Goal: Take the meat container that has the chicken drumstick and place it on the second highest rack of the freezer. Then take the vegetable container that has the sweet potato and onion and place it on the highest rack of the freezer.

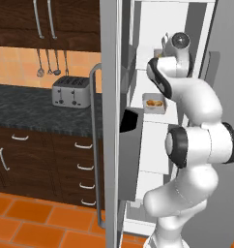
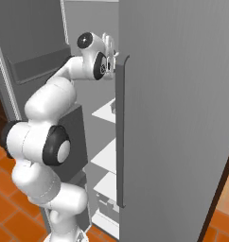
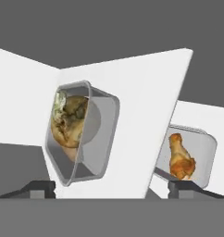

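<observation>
Up in the freezer (image 1: 138,29), the pincer (image 3: 112,187) stands spread and empty before the vegetable container (image 3: 81,132) on the highest rack (image 3: 141,88), the meat container (image 3: 188,152) just below; these light, stiff, slippery trays look best gripped by a rim.

I count two containers: one vegetable container (image 3: 81,134) and one meat container (image 3: 188,155) holding a single chicken drumstick (image 3: 180,157). One toaster (image 1: 70,91) sits on the counter (image 1: 22,109), three utensils (image 1: 49,63) hang above it, and I see a column of four drawer handles (image 1: 85,173)
</observation>
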Controlling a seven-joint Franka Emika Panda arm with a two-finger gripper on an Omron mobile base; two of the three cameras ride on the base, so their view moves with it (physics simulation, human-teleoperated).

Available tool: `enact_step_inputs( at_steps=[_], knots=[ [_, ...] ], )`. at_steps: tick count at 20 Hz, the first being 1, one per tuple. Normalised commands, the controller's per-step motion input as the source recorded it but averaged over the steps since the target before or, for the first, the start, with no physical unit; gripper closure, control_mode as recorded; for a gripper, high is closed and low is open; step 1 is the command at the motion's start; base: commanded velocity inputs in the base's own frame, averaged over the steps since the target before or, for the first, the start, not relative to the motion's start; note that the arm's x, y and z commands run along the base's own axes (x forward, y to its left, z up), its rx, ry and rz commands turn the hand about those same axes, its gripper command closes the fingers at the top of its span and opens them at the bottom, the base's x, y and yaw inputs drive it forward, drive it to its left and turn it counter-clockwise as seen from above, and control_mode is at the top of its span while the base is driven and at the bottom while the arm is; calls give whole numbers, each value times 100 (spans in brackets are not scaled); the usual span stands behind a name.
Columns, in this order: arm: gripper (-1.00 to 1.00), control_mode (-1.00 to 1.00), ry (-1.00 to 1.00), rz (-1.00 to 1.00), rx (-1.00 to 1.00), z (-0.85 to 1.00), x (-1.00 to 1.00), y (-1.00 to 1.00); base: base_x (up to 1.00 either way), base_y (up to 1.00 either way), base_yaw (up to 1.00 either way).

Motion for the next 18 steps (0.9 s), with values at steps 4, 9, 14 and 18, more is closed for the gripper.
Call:
enact_step_inputs(
  at_steps=[4, 9, 14, 18],
  knots=[
    [-100, -100, -1, 4, -9, 84, -98, 5, 0, 0, 0],
    [-100, -100, 10, 0, -14, 1, -100, 0, 0, 0, 0],
    [-100, -100, 2, 1, -17, -34, -100, 30, 0, 0, 0],
    [-100, -100, -13, 3, -1, -8, -100, 1, 0, 0, 0]
  ],
)
